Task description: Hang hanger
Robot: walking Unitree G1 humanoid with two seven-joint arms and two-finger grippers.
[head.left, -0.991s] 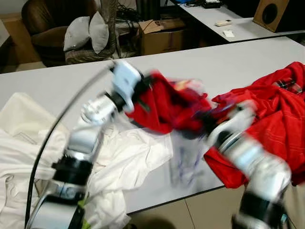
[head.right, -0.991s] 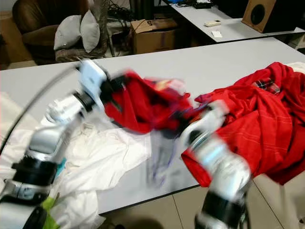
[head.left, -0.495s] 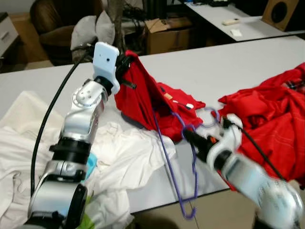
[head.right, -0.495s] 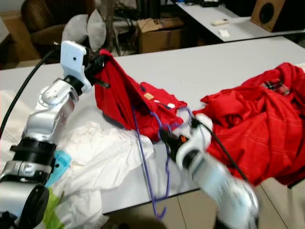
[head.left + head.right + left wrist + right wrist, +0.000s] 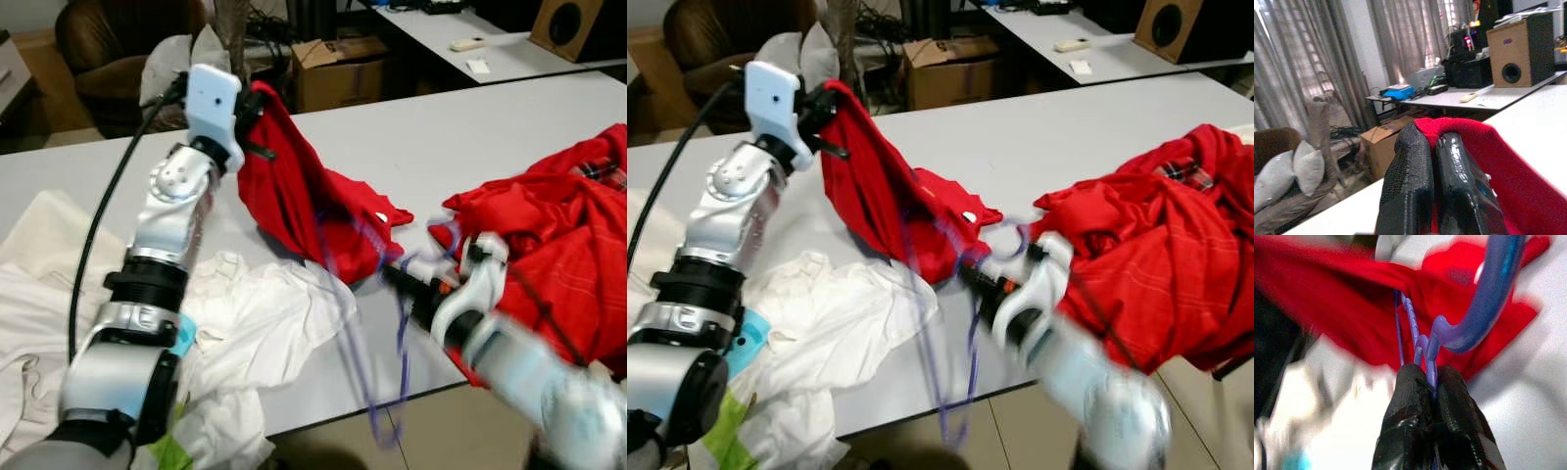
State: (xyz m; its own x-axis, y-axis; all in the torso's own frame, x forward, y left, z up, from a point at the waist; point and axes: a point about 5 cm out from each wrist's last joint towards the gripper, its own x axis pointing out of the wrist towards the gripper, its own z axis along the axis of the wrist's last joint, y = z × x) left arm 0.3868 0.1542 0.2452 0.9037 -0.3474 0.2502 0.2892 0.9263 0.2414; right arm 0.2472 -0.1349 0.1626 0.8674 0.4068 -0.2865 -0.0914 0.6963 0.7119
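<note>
The left gripper [image 5: 247, 110] is raised above the white surface [image 5: 470, 127], its jaws pinched together on a fold of the red shirt [image 5: 294, 201]; in the left wrist view the two fingers [image 5: 1408, 181] sit side by side with red cloth [image 5: 1484, 161] caught between them. The shirt hangs from that grip and spreads down to the surface, its lower edge lying just beside the right gripper [image 5: 397, 277].

The right gripper is low over the surface near the front edge, jaws clamped on the purple hanger [image 5: 392, 333]. In the right wrist view the fingers [image 5: 1410, 416] close on the hanger [image 5: 1484, 298] just under its hook, which curves up toward the camera. The hanger's frame hangs down past the surface edge (blurred in both eye views), with one thin arm running up into the shirt.

A heap of red cloth [image 5: 1156, 255] lies on the surface at the robot's right, touching the right arm. White cloth [image 5: 255, 323] is bunched at the robot's left, under the left arm. Behind the surface stand a cardboard box [image 5: 338, 69], a brown armchair [image 5: 98, 49] and grey cushions [image 5: 789, 49]; a speaker [image 5: 1176, 27] sits on a further desk.
</note>
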